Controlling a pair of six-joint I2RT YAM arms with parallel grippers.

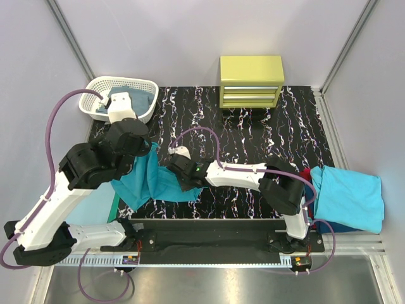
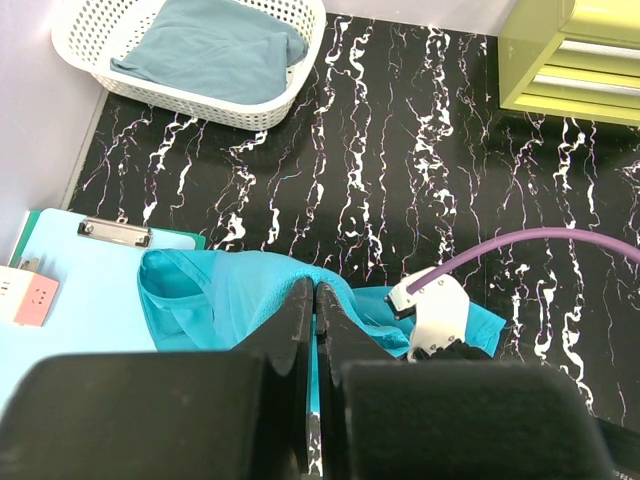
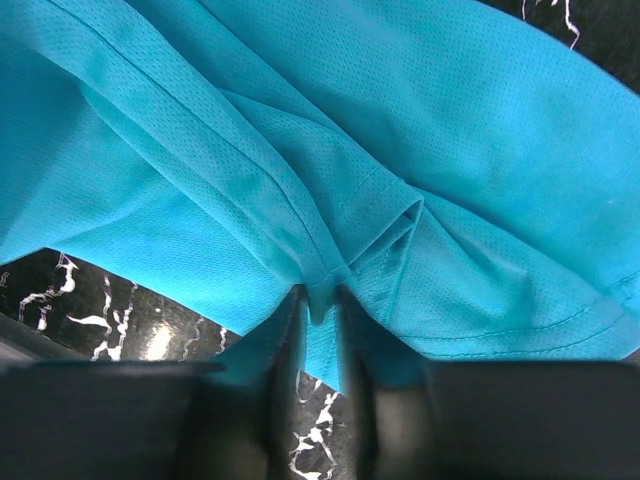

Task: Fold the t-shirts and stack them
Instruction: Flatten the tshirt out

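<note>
A teal t-shirt (image 1: 152, 183) hangs bunched at the left of the black marbled table (image 1: 253, 133), lifted at its top edge. My left gripper (image 1: 145, 150) is shut on that upper edge; in the left wrist view the jaws (image 2: 315, 292) meet with teal cloth (image 2: 220, 300) pinched between them. My right gripper (image 1: 179, 166) reaches in from the right at the shirt's right side. Its fingers (image 3: 320, 300) stand close together with a seamed fold of the teal cloth (image 3: 400, 150) between them. Folded t-shirts lie stacked at the far right: light turquoise (image 1: 348, 196) on top, red (image 1: 305, 173) and dark blue (image 1: 335, 225) showing beneath.
A white basket (image 1: 144, 85) at the back left holds a grey-blue shirt (image 2: 215, 50). A yellow-green drawer cabinet (image 1: 251, 81) stands at the back centre. A mint-green clipboard (image 2: 90, 290) lies left of the teal shirt, with a pink-and-white item (image 2: 28, 295) at its edge.
</note>
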